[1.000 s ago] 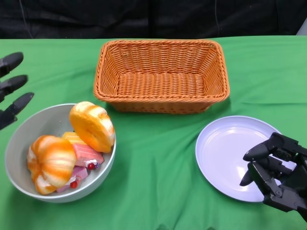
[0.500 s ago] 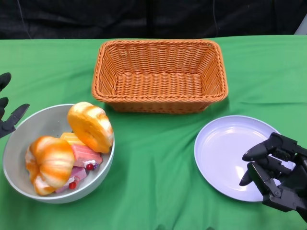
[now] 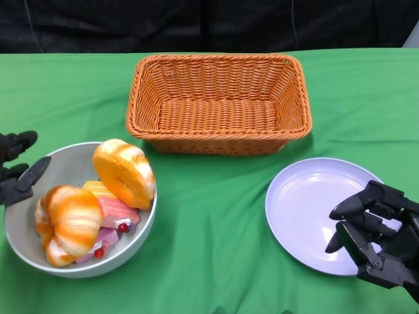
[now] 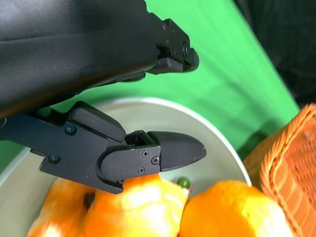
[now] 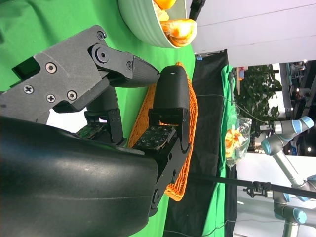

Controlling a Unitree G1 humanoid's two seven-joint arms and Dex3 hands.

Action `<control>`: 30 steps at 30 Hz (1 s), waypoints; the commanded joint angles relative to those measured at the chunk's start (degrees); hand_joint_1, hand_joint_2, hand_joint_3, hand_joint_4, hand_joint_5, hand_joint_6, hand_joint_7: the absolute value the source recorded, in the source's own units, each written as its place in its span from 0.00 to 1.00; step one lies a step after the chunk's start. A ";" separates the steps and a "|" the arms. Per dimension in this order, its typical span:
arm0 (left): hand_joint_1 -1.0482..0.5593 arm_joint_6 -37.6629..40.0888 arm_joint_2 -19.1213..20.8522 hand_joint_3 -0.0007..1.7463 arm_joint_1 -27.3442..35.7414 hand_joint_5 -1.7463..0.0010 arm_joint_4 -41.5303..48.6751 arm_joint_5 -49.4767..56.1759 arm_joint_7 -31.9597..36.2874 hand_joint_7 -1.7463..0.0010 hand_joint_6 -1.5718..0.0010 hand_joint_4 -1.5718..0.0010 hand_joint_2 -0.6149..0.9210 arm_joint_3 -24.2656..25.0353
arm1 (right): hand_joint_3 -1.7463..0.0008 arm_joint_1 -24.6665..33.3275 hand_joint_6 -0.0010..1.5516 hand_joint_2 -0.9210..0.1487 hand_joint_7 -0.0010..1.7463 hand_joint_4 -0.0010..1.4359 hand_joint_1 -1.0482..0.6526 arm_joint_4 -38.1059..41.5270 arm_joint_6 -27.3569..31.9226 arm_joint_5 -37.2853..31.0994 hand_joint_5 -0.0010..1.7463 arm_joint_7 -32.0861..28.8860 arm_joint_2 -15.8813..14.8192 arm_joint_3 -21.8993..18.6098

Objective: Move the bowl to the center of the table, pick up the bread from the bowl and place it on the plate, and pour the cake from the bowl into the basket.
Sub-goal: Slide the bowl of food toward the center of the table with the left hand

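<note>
At the lower left of the head view sits the round grey bowl [image 3: 141,230], holding two orange-and-white glazed bread rolls [image 3: 124,171], one leaning on its right rim and one at its left, with pink and yellow cake slices [image 3: 116,212] between them. The black left hand [image 3: 16,175] sits at the bowl's left rim, fingers apart around it, one over the inside; it is not gripping anything. The black right hand [image 3: 376,239] hovers at the lower right over the round pale lavender plate [image 3: 308,203], fingers nearly closed and empty, while the rectangular orange wicker basket [image 3: 219,104] stands at upper centre on the green tablecloth [image 3: 216,261].
</note>
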 commanded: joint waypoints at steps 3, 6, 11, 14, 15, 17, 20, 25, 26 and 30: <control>0.16 6.91 -0.26 0.38 -0.19 1.00 -4.17 -3.86 -5.26 1.00 0.99 1.00 1.00 0.98 | 0.53 -0.35 0.50 0.30 0.63 0.51 0.53 0.20 -0.76 0.13 0.82 -0.24 0.16 0.00; 0.16 10.94 -0.34 0.38 0.84 1.00 -7.79 -5.46 -7.77 1.00 1.00 1.00 1.00 0.87 | 0.52 -0.52 0.50 0.31 0.62 0.51 0.53 0.41 -1.04 -0.23 0.82 -0.49 0.27 0.09; 0.16 19.34 -0.40 0.37 3.57 1.00 -16.72 -7.54 -10.81 1.00 1.00 1.00 1.00 0.37 | 0.51 -0.75 0.50 0.32 0.62 0.51 0.53 1.05 -1.76 -0.14 0.82 -0.11 0.29 0.08; 0.16 27.81 -0.20 0.35 6.06 1.00 -25.01 -8.99 -12.29 1.00 1.00 1.00 1.00 -0.51 | 0.50 -0.86 0.50 0.32 0.62 0.52 0.53 1.47 -2.08 0.27 0.82 0.18 0.34 0.05; 0.16 29.76 -0.07 0.34 6.83 1.00 -27.15 -9.40 -12.98 1.00 0.99 1.00 1.00 -0.77 | 0.50 -0.87 0.50 0.32 0.62 0.52 0.53 1.56 -2.25 0.19 0.82 0.22 0.30 0.06; 0.16 32.11 0.10 0.33 7.80 1.00 -29.82 -9.96 -13.55 1.00 1.00 1.00 1.00 -1.01 | 0.50 -0.87 0.50 0.32 0.62 0.52 0.53 1.64 -2.44 0.07 0.82 0.22 0.26 0.07; 0.16 35.21 0.79 0.33 8.56 1.00 -31.58 -12.28 -17.30 1.00 1.00 1.00 1.00 -0.92 | 0.50 -0.58 0.50 0.31 0.62 0.51 0.53 0.75 -1.46 0.07 0.81 -0.28 0.26 0.14; 0.18 41.51 0.90 0.33 9.51 1.00 -34.68 -15.42 -19.70 1.00 1.00 1.00 1.00 -0.51 | 0.51 -0.22 0.49 0.31 0.62 0.50 0.54 0.11 -1.08 0.24 0.82 -0.59 0.23 0.13; 0.18 42.57 0.79 0.33 9.81 1.00 -35.38 -16.02 -19.81 1.00 1.00 1.00 1.00 -0.36 | 0.51 -0.20 0.50 0.31 0.62 0.50 0.54 0.19 -1.31 0.31 0.82 -0.53 0.24 0.11; 0.19 46.92 0.40 0.34 10.96 1.00 -38.33 -18.42 -19.51 1.00 1.00 1.00 1.00 0.56 | 0.50 0.00 0.50 0.30 0.63 0.50 0.54 -0.05 -1.18 0.81 0.82 -0.29 0.13 0.06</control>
